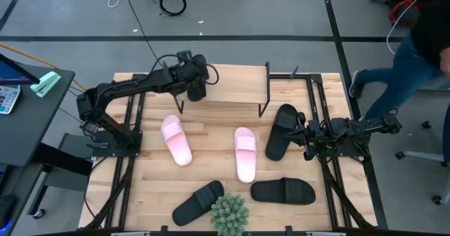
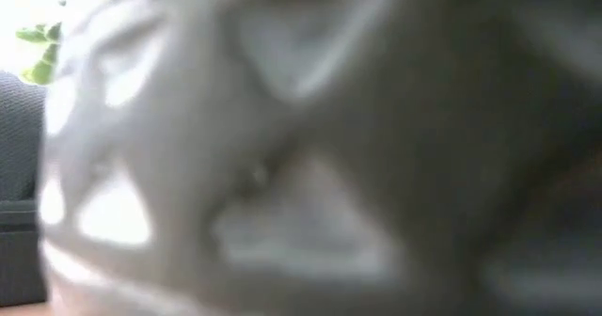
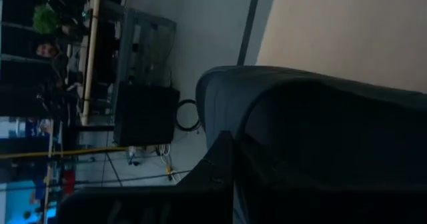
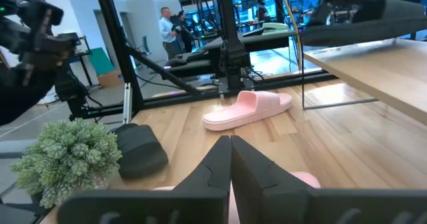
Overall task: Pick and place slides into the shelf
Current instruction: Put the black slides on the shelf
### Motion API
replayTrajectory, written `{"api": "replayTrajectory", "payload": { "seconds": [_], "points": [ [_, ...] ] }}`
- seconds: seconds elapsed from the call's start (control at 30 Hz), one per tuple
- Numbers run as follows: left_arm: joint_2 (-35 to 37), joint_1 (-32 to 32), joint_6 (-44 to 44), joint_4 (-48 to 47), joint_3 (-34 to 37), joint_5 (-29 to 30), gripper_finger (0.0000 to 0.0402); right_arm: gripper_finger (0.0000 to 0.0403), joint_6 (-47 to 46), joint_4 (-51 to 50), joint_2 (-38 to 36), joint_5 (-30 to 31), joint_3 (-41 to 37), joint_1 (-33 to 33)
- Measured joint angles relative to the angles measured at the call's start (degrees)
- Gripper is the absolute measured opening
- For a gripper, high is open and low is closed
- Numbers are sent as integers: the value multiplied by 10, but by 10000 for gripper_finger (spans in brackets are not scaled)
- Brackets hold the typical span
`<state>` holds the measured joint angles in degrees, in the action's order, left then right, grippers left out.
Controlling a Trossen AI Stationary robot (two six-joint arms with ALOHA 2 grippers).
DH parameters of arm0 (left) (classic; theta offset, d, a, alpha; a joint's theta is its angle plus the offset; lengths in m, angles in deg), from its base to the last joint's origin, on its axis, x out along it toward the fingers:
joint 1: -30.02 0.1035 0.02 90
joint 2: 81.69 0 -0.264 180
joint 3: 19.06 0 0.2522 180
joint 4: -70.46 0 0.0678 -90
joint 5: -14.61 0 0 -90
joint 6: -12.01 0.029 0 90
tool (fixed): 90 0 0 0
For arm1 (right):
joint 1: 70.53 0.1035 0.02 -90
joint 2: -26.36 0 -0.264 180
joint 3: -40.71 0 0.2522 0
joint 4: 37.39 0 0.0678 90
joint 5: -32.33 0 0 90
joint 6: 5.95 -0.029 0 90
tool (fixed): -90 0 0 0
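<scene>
The left gripper's (image 1: 197,87) jaws are clenched on a black slide (image 1: 197,80) over the shelf (image 1: 232,85); the right gripper's (image 1: 306,134) jaws are clenched empty beside another black slide (image 1: 281,130).

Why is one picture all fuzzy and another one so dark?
In the low view, something pale sits right against the lens, so everything blurs. The left wrist view is dim because a black slide fills it in shadow. The high view and right wrist view are bright and clear, showing a pink slide and the green plant.
</scene>
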<state>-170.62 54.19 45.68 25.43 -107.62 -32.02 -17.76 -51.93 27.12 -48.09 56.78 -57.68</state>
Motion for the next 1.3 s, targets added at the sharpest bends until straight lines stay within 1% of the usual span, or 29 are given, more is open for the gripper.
{"api": "replayTrajectory", "payload": {
  "seconds": [0.33,0.57,0.9,1.23,1.3],
  "points": [
    [0,34,7,-6,3,0,9,14,0,0,0,0,0,0],
    [1,36,-3,-59,3,-1,9,14,0,0,0,0,0,0],
    [1,33,1,-72,3,1,13,14,0,0,0,0,0,0],
    [1,29,0,-95,3,1,91,14,0,0,0,0,0,0],
    [1,25,-11,-102,3,2,103,14,0,0,0,0,0,0]
  ]
}}
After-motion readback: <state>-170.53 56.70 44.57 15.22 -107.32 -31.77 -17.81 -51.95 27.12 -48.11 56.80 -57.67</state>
